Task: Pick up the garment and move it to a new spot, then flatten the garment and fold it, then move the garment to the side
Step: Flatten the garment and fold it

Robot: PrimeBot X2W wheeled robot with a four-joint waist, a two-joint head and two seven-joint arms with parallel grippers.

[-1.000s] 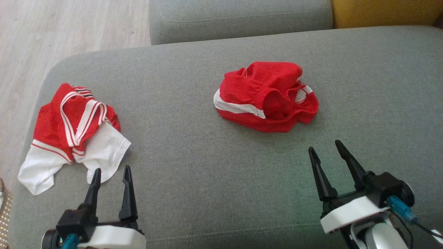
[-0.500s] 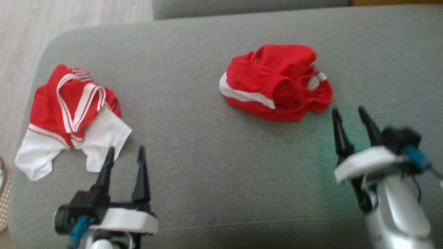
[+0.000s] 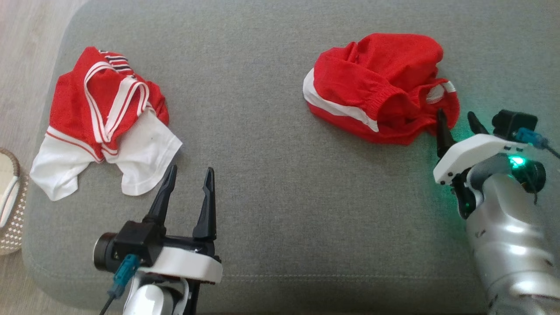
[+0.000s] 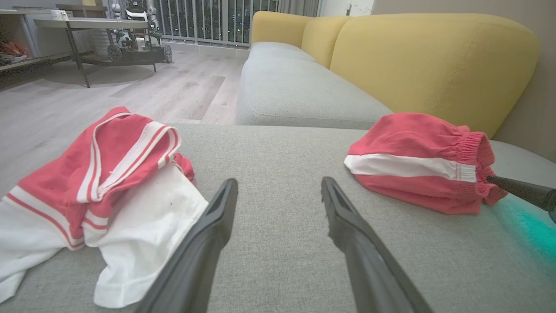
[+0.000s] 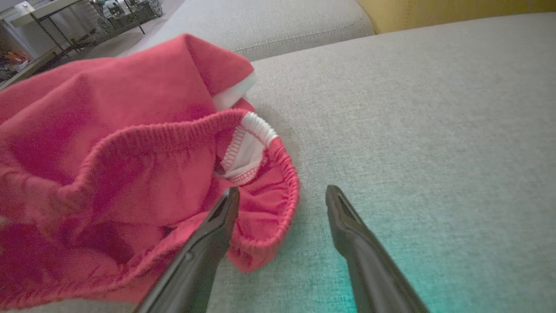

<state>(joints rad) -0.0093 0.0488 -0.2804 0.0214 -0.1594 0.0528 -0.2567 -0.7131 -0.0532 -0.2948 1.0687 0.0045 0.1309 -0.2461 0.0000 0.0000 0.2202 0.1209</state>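
Since the earlier frame the right end effector (image 3: 455,113) has closed in on the red shorts (image 3: 376,83); it was well short of them then, and its fingertips now sit at their near right edge. The camera has also tipped down, so the whole scene sits differently.

From the head, the shorts lie crumpled on the grey cushion (image 3: 271,188), right of centre. A red-and-white shirt (image 3: 105,118) lies bunched well apart at the cushion's left end. The left end effector (image 3: 191,170) hovers just beside the shirt's white hem, released and holding nothing. A green light (image 3: 517,161) glows on the right wrist, and a wicker basket (image 3: 11,218) shows at the left edge.

Along the left wrist, both dark fingers are spread over bare cushion, the shirt to their left and the shorts far right. A yellow backrest (image 4: 434,56) rises behind.

Along the right wrist, the fingers stand apart, released. One lies over the shorts' elastic waistband and the other over bare cushion, with the waistband's outer curve between them. Whether either finger touches the cloth, I cannot tell.
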